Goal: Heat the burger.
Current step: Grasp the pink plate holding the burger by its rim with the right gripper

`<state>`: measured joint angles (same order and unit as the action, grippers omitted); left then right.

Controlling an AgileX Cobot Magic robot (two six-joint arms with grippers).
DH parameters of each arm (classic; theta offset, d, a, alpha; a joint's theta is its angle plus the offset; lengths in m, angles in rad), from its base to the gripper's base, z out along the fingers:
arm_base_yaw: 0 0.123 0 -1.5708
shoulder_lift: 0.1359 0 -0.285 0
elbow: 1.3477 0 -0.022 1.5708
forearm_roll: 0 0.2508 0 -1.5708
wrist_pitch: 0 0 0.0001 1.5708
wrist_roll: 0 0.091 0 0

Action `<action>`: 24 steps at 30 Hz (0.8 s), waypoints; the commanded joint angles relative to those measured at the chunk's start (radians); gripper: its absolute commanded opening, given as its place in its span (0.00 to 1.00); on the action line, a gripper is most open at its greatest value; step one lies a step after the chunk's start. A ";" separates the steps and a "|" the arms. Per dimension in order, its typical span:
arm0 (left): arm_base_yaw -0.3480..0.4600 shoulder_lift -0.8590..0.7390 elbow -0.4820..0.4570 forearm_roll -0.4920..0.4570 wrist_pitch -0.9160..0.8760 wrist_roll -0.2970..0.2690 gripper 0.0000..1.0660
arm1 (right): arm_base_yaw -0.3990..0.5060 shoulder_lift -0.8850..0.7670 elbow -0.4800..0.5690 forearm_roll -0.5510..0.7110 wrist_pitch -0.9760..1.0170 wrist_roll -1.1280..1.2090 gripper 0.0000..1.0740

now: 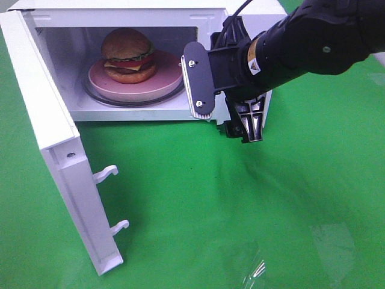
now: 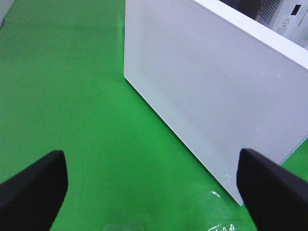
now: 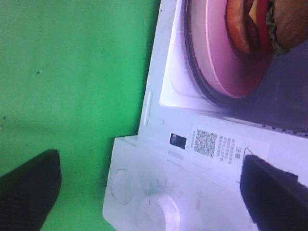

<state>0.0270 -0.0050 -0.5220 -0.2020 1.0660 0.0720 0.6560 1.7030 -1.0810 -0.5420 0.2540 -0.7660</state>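
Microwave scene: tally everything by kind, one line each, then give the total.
Microwave, door open: 1
Burger, inside on the plate: 1
Pink plate: 1
Glass turntable under the plate: 1
Grippers: 2, left gripper and right gripper, both open
Total: 6

Right gripper tilted sideways, jaws spread (left gripper likewise).

- I am looking down on a green tabletop filling most of the frame.
- A white microwave is sitting directly on it in the upper left, its door swinging open toward the lower left.
- I am seeing a glare patch at the lower right.
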 commanded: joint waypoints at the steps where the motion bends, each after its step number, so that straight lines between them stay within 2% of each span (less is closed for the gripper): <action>1: 0.003 -0.004 0.003 -0.006 -0.008 -0.004 0.82 | 0.001 0.036 -0.037 -0.013 -0.030 0.011 0.89; 6: 0.003 -0.004 0.003 -0.006 -0.008 -0.004 0.82 | 0.013 0.083 -0.077 -0.020 -0.052 0.011 0.89; 10: 0.003 -0.004 0.003 -0.006 -0.008 -0.004 0.82 | 0.033 0.165 -0.161 -0.040 -0.061 0.009 0.87; 15: 0.003 -0.004 0.003 -0.006 -0.008 -0.004 0.82 | 0.047 0.206 -0.201 -0.048 -0.066 0.007 0.87; 19: 0.003 -0.004 0.003 -0.006 -0.008 -0.004 0.82 | 0.051 0.291 -0.282 -0.055 -0.063 0.007 0.86; 24: 0.003 -0.004 0.003 -0.006 -0.008 -0.004 0.82 | 0.051 0.344 -0.333 -0.058 -0.067 0.007 0.85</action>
<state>0.0270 -0.0050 -0.5220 -0.2020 1.0660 0.0720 0.7060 2.0440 -1.4030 -0.5910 0.1920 -0.7640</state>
